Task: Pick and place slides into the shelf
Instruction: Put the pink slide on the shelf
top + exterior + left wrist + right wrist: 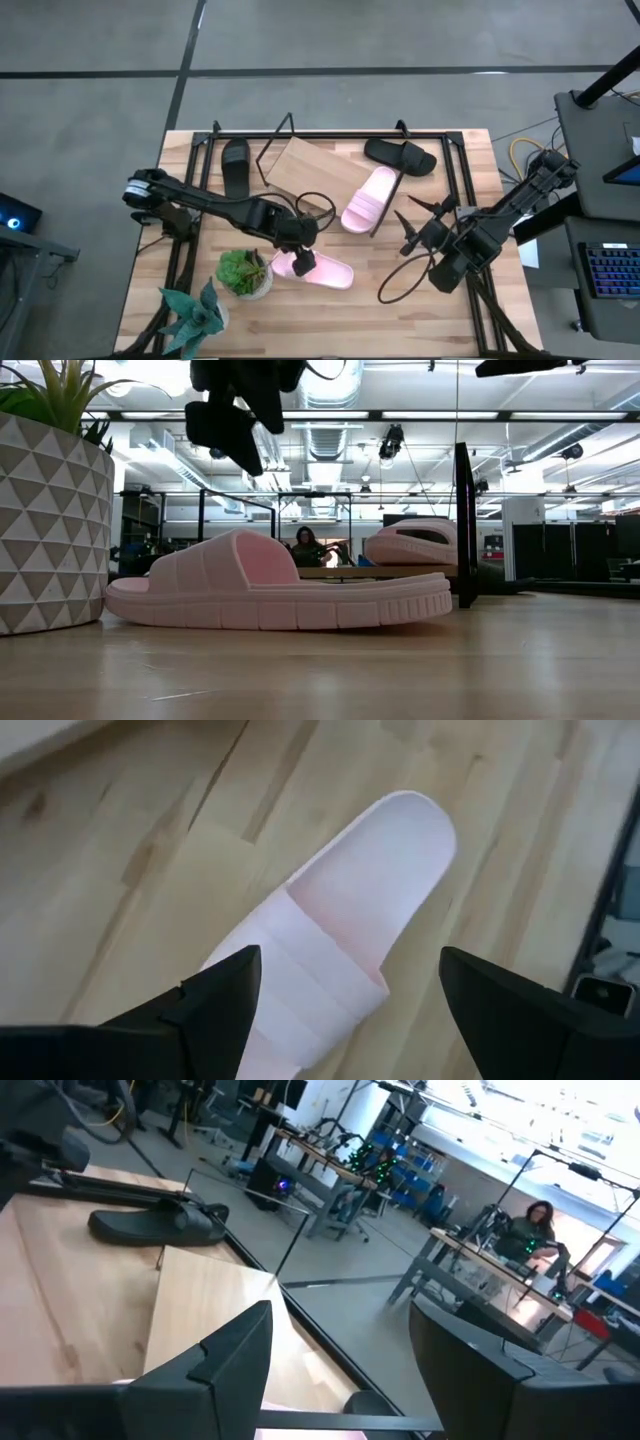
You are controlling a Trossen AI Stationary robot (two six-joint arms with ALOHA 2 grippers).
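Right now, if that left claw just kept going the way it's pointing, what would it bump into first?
Most likely the pale pink slide lying on the tabletop. The left gripper hangs open above it, one finger to each side of the strap. How much gap remains is unclear.

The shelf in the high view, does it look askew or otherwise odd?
Yes. The shelf sits rotated against the table's edges, not square to them. One pink slide hangs over its edge, half on the board, while the other pink slide lies flat under the open left gripper.
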